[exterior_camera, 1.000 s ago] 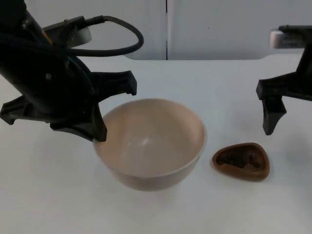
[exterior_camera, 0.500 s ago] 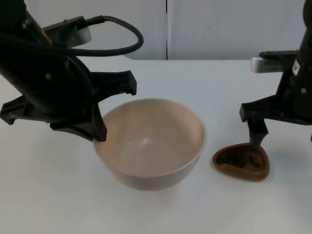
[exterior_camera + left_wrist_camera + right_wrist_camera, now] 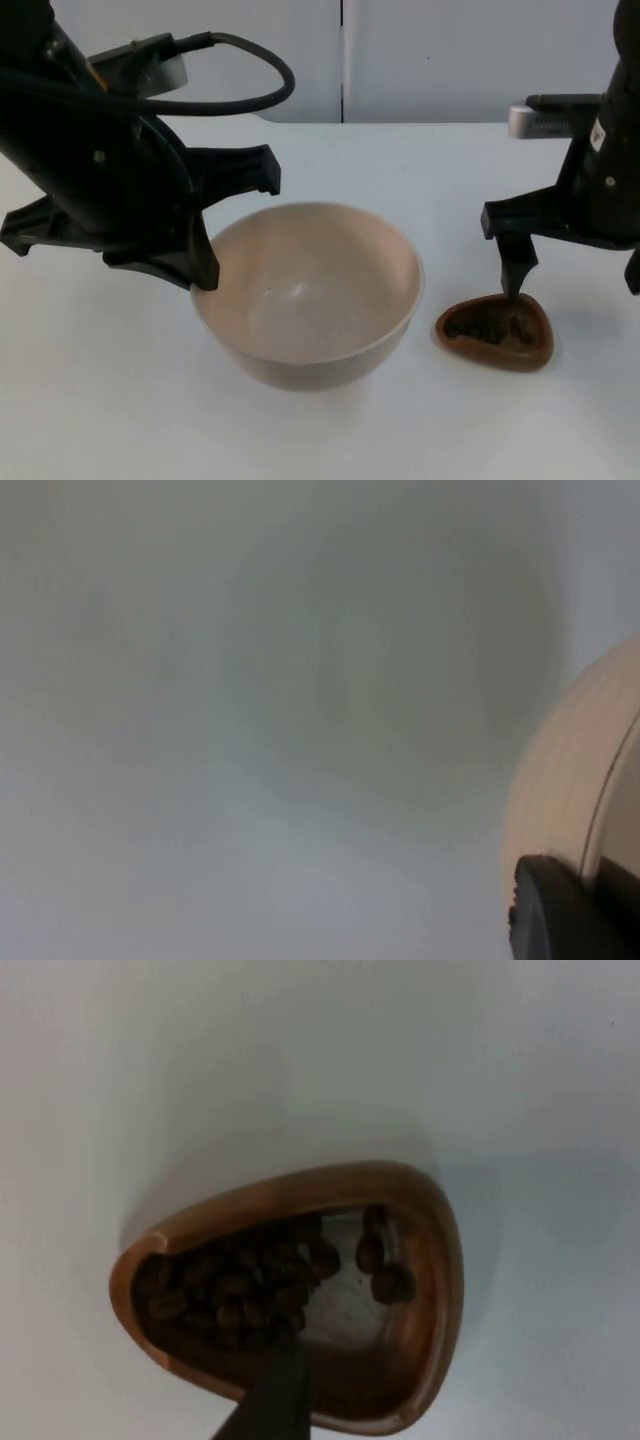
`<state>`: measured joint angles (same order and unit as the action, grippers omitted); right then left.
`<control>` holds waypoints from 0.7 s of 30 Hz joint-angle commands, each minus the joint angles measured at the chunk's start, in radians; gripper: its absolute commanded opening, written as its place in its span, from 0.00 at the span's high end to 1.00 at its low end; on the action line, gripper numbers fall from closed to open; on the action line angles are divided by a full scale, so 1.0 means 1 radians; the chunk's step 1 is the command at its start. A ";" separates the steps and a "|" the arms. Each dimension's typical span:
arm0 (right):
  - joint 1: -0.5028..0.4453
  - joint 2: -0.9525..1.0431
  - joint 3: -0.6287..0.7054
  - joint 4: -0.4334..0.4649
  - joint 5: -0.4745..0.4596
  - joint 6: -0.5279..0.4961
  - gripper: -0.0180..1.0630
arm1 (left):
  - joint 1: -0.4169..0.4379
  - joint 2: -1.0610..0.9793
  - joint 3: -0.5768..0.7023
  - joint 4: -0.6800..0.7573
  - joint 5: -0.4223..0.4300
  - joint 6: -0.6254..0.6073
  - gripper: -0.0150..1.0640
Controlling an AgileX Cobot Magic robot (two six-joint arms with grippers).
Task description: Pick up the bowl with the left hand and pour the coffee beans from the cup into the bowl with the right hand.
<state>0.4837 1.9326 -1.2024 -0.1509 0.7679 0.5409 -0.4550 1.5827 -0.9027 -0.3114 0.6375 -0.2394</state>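
Left gripper (image 3: 205,235) hangs low at the left, fingers closed; right gripper (image 3: 575,275) points straight down at the right

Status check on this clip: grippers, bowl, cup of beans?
Left gripper at bowl rim, bowl empty. Right gripper over cup, one fingertip still above it. Coffee beans in cup, unpoured. Nothing in the way.

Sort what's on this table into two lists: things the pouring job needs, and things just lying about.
Needed:
bowl, held at its rim by the left gripper
brown cup of coffee beans, right gripper at its rim

Lying about:
nothing apart from the white table itself
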 commanded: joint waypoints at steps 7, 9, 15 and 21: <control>-0.002 0.068 -0.005 -0.002 -0.037 0.000 0.20 | 0.003 -0.016 0.000 -0.016 -0.007 -0.004 0.99; -0.002 0.076 -0.005 -0.002 -0.043 0.000 0.21 | 0.003 -0.016 0.000 -0.016 -0.007 -0.004 0.99; -0.002 0.105 -0.005 -0.004 -0.058 0.000 0.22 | 0.003 -0.016 0.000 -0.016 -0.014 -0.004 0.99; -0.002 0.124 -0.005 -0.004 -0.082 -0.007 0.25 | 0.003 -0.016 0.000 -0.016 -0.016 -0.004 0.99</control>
<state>0.4837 2.0532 -1.2024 -0.1509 0.6994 0.5427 -0.4550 1.5827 -0.9027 -0.3177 0.6356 -0.2394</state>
